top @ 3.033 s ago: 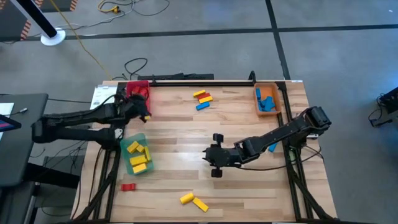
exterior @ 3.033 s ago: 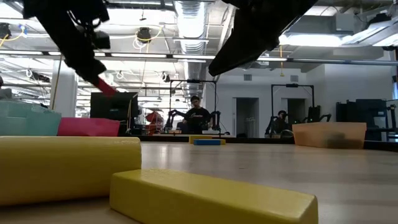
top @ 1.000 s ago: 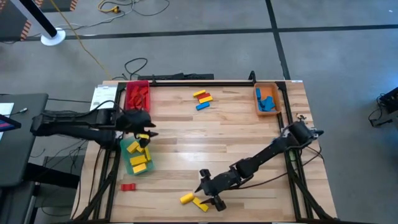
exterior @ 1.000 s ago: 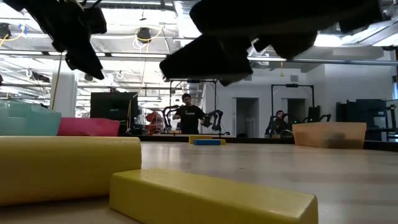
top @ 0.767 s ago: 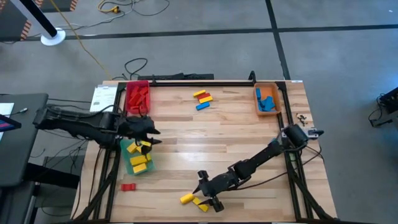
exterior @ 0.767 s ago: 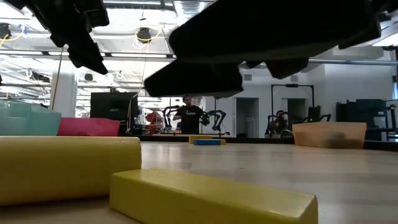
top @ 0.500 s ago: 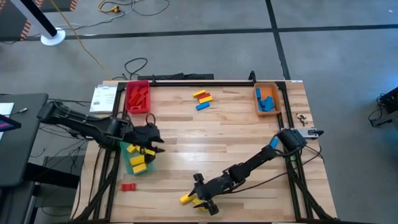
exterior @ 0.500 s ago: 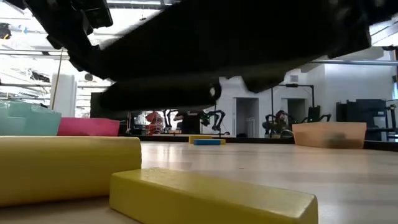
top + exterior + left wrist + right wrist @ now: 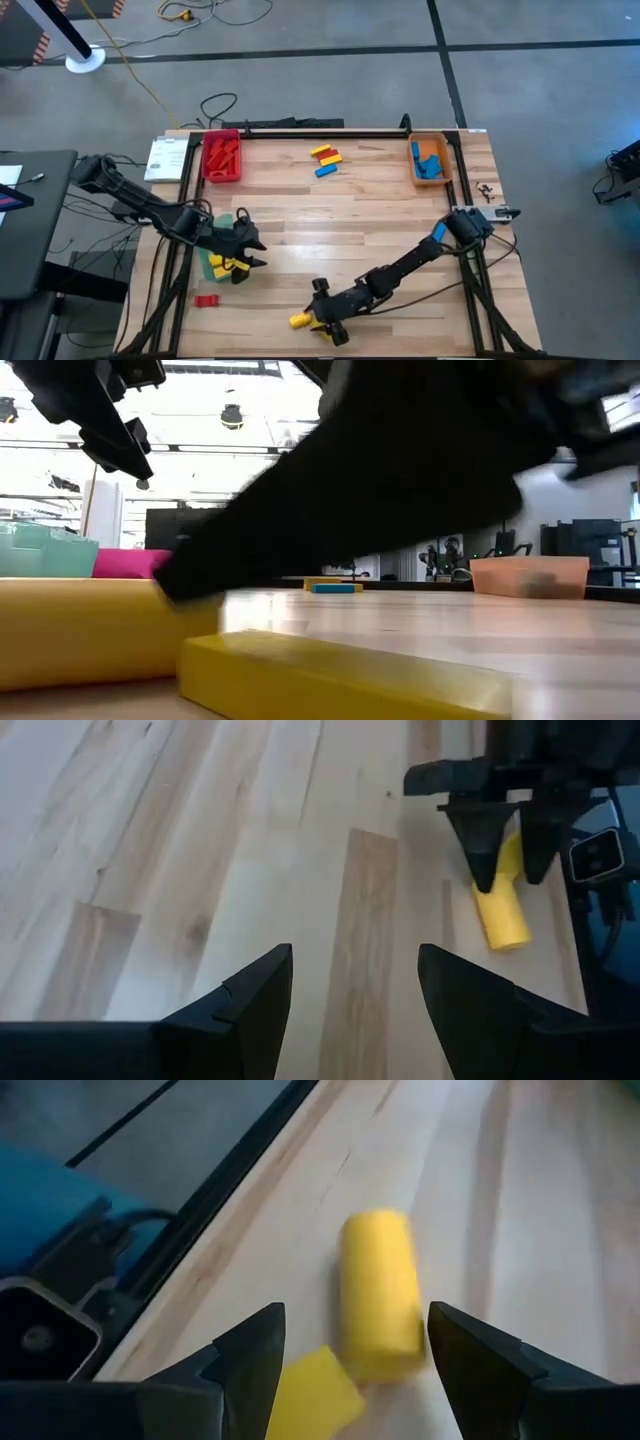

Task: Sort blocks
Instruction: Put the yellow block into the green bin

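Both fingers (image 9: 350, 1365) (image 9: 350, 1010) spread empty over the pale plank table (image 9: 390, 220), gray floor (image 9: 330, 90) beyond.

The floor (image 9: 330, 70) is gray with dark lines and loose wires (image 9: 190, 12). Bright lights (image 9: 232, 415) hang from the ceiling. The far wall (image 9: 600, 495) is white.

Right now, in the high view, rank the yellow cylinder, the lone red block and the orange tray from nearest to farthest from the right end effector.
Measured from the right end effector:
1. Yellow cylinder, beside it at the near edge.
2. Lone red block, near-left.
3. Orange tray, far-right corner.
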Action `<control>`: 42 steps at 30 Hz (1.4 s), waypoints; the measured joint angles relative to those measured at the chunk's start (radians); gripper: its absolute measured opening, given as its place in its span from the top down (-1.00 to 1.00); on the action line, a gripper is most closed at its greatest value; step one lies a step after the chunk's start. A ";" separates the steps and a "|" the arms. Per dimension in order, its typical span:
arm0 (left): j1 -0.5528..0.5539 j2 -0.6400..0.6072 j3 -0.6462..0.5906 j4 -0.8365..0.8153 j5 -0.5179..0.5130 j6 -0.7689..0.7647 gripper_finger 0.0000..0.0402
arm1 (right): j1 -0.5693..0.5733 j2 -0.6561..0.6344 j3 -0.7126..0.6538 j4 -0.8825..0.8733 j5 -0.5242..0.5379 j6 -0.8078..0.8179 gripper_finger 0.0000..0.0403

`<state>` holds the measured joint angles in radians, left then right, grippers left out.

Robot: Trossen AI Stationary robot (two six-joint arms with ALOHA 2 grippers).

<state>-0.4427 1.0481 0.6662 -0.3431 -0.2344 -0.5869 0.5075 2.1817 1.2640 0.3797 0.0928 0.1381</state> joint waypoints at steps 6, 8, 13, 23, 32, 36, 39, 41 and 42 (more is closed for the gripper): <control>-0.035 0.000 0.000 0.016 -0.021 -0.020 -0.06 | 0.005 0.013 0.001 0.025 0.014 -0.001 -0.29; -0.042 -0.001 0.000 0.022 -0.021 -0.029 -0.06 | 0.005 0.024 0.002 0.053 0.014 -0.007 -0.29; -0.053 -0.001 0.000 0.022 -0.021 -0.042 -0.06 | 0.000 0.080 0.059 0.022 0.003 -0.001 -0.20; -0.055 -0.001 0.000 0.019 -0.020 -0.047 -0.06 | -0.010 0.101 0.139 -0.114 0.001 -0.023 0.18; -0.055 -0.001 0.000 0.018 -0.019 -0.025 -0.06 | -0.013 0.084 0.137 -0.126 0.011 -0.061 0.36; -0.056 -0.001 0.000 0.018 -0.017 -0.008 -0.06 | -0.014 0.075 0.137 -0.141 0.017 -0.067 0.33; -0.056 -0.001 0.000 0.019 -0.017 -0.005 -0.06 | -0.020 0.060 0.136 -0.161 0.019 -0.068 0.34; -0.056 -0.001 0.000 0.019 -0.017 -0.004 -0.06 | -0.025 0.047 0.135 -0.167 0.022 -0.071 0.34; -0.057 -0.001 0.000 0.019 -0.017 -0.002 -0.06 | -0.028 0.040 0.135 -0.168 0.023 -0.071 0.34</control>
<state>-0.4993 1.0473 0.6662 -0.3241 -0.2516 -0.5891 0.4800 2.2215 1.3994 0.2114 0.1159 0.0668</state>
